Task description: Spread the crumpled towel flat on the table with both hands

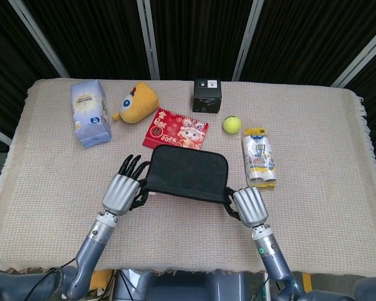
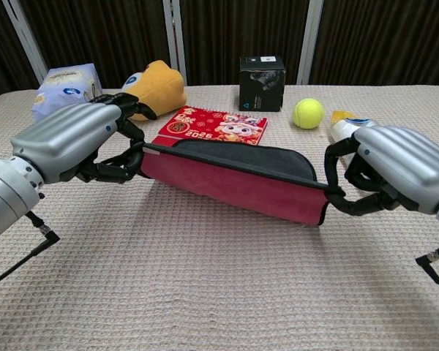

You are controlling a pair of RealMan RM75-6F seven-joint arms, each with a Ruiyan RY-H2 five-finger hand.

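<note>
Both hands pinch near corners of towel: left hand (image 2: 69,142) on one, right hand (image 2: 399,170) on other. Towel (image 1: 187,172) hangs stretched btwn them, far edge on table (image 2: 205,292), just short of calendar (image 1: 175,129). Risk: uneven release or slack leaves near edge folded under; pulling further could drag the far edge back.

- "2026" was printed on the red calendar card (image 2: 214,125).
- Labels on the other packages were too small to be read.
</note>
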